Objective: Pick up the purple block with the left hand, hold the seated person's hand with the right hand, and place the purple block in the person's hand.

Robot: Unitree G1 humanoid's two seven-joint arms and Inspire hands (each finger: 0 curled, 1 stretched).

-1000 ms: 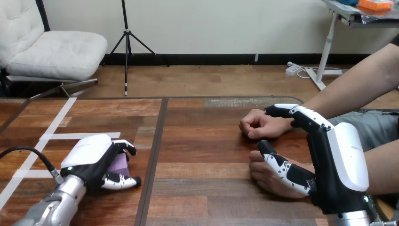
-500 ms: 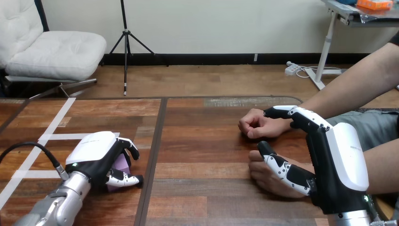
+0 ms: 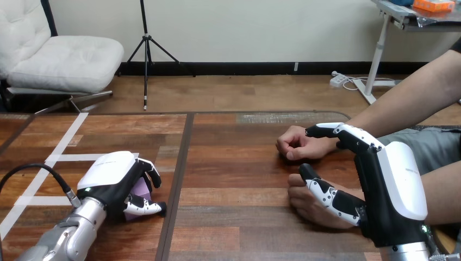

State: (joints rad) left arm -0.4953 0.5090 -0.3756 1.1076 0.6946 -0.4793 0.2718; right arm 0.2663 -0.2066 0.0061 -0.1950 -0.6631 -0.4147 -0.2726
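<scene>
The purple block [image 3: 142, 190] sits on the table at the lower left. My left hand [image 3: 111, 176] is shut on it, fingers curled over its top and thumb across its near side. It looks to rest on the wood. At the right, my right hand [image 3: 392, 187] stands edge-up and open. Its thumb [image 3: 325, 194] lies across the person's near hand [image 3: 303, 206], which rests on the table. Its fingers [image 3: 340, 132] reach out straight above the person's far forearm. The person's far hand [image 3: 294, 145] is a loose fist on the table, apart from my hand.
White tape lines [image 3: 65, 157] mark the table's left part. A dark seam [image 3: 176, 185] runs front to back between the two table boards. The person's forearms [image 3: 402, 103] come in from the right edge.
My left hand has edged slightly to the right and closed tighter round the purple block. The right hand and the person's hands have stayed in place.
</scene>
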